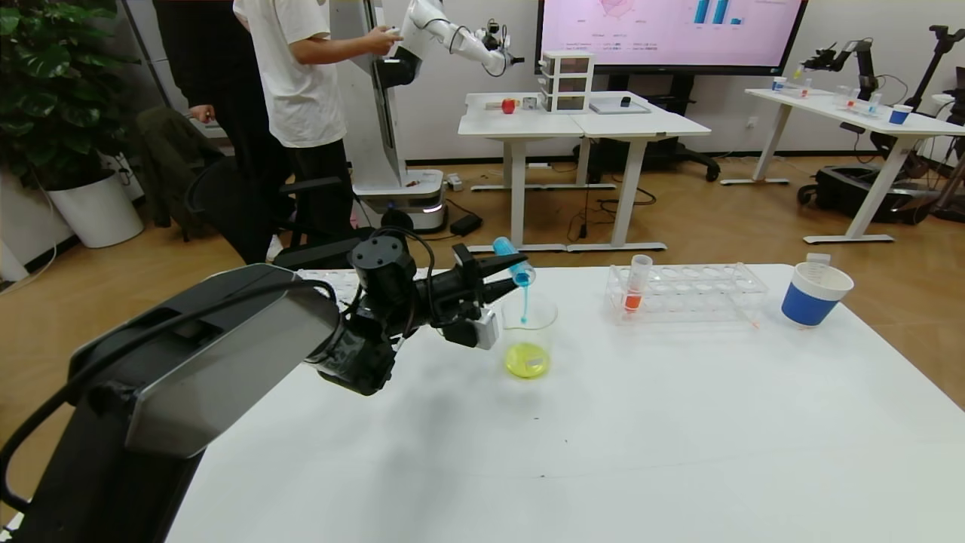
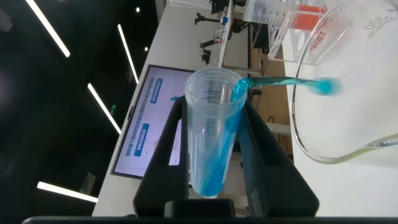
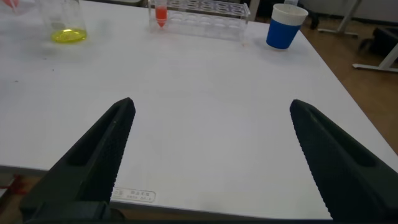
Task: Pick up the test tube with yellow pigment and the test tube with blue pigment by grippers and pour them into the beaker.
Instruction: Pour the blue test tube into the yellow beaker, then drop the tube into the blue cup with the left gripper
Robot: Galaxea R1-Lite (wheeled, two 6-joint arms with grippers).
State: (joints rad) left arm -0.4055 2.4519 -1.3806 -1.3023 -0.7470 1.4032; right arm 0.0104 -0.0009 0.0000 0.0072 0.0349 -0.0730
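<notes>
My left gripper (image 1: 507, 273) is shut on the test tube with blue pigment (image 1: 514, 262) and holds it tipped over the beaker (image 1: 528, 335). A thin blue stream runs from the tube's mouth down into the beaker, which holds yellow liquid at its bottom. In the left wrist view the tube (image 2: 212, 134) sits between the two black fingers, blue liquid spilling past its rim toward the beaker's rim (image 2: 298, 118). The test tube with yellow pigment is not in view. My right gripper (image 3: 211, 155) is open and empty over the near right part of the table; the beaker (image 3: 62, 22) shows far off.
A clear tube rack (image 1: 686, 292) stands at the back of the white table (image 1: 603, 437) with one orange-red tube (image 1: 635, 285) in it. A blue-banded white paper cup (image 1: 814, 294) stands to the right of the rack. A person and other tables are behind.
</notes>
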